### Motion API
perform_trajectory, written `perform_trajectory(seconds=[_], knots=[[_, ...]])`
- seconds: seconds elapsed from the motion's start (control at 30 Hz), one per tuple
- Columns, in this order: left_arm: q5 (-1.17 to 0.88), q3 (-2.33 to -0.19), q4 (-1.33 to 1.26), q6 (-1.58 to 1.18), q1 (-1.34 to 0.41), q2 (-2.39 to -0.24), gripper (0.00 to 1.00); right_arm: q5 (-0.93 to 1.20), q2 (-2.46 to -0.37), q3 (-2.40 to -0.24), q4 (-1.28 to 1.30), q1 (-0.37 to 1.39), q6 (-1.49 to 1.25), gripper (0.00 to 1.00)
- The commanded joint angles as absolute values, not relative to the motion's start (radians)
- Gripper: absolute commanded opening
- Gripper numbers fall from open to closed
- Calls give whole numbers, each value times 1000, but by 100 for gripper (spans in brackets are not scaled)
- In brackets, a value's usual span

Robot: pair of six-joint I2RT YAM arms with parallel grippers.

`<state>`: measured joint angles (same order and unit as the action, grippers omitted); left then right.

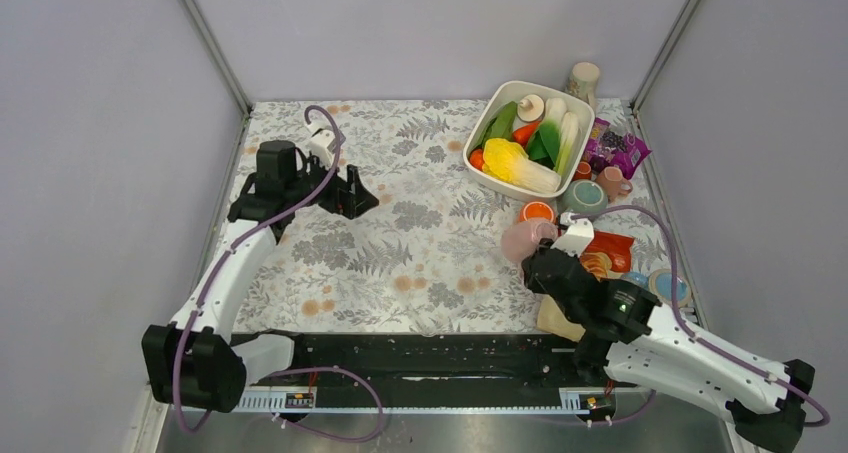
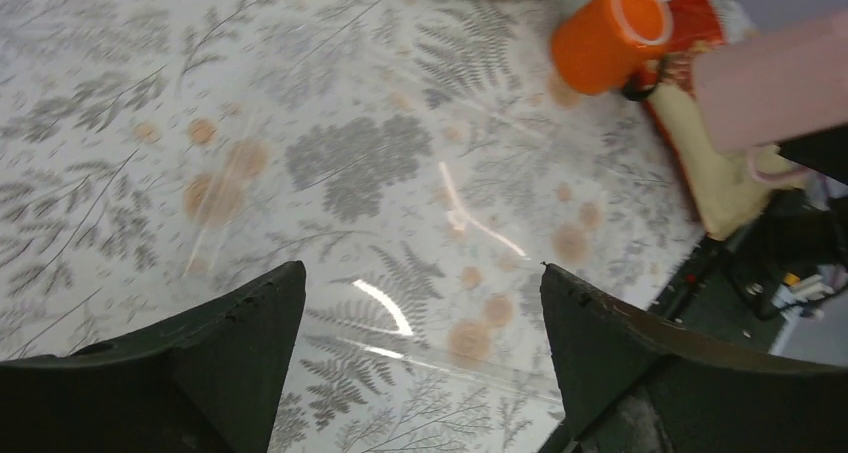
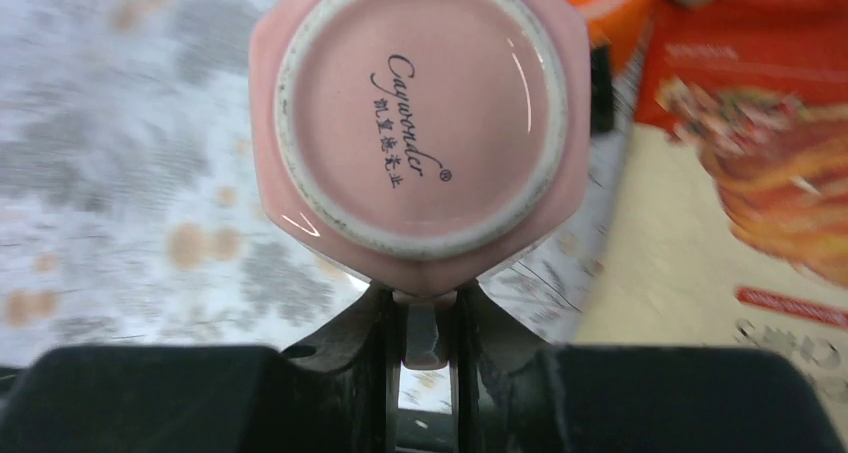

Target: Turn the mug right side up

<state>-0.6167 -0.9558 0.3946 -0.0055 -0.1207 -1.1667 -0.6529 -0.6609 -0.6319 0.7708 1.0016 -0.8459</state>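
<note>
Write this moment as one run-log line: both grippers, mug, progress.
left gripper: open, empty, over mat | right gripper: shut on mug handle | mug: base facing right wrist view, not yet upright

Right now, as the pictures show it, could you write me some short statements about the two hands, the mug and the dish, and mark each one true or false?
1. The right hand is closed on the pink mug at its handle. True.
2. The left hand holds an orange cup. False: it is open and empty, above the tablecloth.
3. The base of the pink mug faces the right wrist camera and shows printed writing. True.
4. The white dish is empty. False: it is full of vegetables.
</note>
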Motion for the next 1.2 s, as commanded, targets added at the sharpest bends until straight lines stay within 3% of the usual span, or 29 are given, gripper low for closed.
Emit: perform_trajectory(seconds=[0.0,0.17,0.33,0.53,0.73,1.07,1.17], knots=[[-851,-1067,427,-75,-175,-1101,92,-609,-581,-719,362,1008,-637,0],[-951,-1123,372,-251,-276,-1091,99,-475,-627,-712,-57,1007,-584,0],[-953,-1140,209,-403,-375,-1104,99,-349,-755,-726,-326,1008,-610,0],[-963,-1155,127,-521,-429,-1173,98,-276,-828,-741,-469,1007,-639,0],[-952,-1166,66,-577,-444,-1197,86,-240,-877,-747,-496,1008,-662,0],[-1004,-1142,-125,-714,-465,-1201,36,-214,-935,-752,-509,1004,-669,0],[-1010,-1139,-132,-733,-471,-1207,5,-203,-951,-752,-515,997,-679,0]])
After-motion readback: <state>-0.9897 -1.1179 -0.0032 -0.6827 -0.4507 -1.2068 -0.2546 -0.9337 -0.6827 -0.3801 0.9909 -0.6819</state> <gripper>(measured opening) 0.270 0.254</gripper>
